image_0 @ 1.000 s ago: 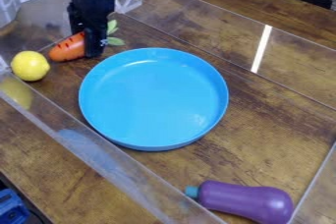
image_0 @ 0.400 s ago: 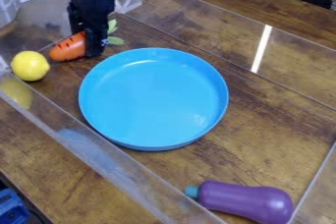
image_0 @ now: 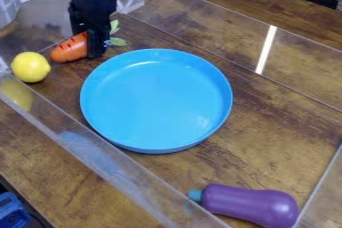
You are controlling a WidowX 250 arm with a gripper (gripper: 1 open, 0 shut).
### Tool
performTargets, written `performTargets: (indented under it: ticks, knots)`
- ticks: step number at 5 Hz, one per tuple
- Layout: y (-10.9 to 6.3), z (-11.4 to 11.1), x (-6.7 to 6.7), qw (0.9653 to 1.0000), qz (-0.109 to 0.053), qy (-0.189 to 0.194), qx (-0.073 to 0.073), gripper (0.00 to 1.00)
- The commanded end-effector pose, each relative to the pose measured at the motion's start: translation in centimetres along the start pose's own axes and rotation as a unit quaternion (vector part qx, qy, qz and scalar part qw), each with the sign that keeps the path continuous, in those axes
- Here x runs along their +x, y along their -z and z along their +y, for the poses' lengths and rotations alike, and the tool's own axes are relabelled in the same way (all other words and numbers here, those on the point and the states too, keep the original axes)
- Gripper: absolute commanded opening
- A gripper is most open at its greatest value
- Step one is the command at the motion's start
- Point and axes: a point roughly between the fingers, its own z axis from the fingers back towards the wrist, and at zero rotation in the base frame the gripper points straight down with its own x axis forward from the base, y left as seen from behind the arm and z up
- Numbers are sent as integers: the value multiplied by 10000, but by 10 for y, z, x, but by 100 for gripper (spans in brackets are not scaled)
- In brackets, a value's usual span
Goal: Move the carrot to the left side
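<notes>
The carrot (image_0: pixel 67 46) lies on the wooden table at the far left, orange tip pointing left, with its green leaves (image_0: pixel 115 34) sticking out to the right of the arm. My black gripper (image_0: pixel 91 46) points down over the carrot's middle. Its fingers press against both sides of the carrot, which rests on the table. The carrot's middle is hidden behind the fingers.
A yellow lemon (image_0: pixel 30 67) sits just left and in front of the carrot. A large blue plate (image_0: pixel 156 100) fills the table's middle, close to the gripper's right. A purple eggplant (image_0: pixel 251 205) lies at the front right. A clear low wall (image_0: pixel 80 144) borders the front-left edge.
</notes>
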Motion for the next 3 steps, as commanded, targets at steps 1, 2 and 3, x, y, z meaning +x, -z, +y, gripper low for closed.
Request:
performTargets:
  ticks: [1,2,3]
  knots:
    - [-30,16,0,9990,-310,-191,259,0]
    - [-32,16,0,9988,-323,-239,265,0]
    - [-33,17,-1,9987,-342,-282,266,0]
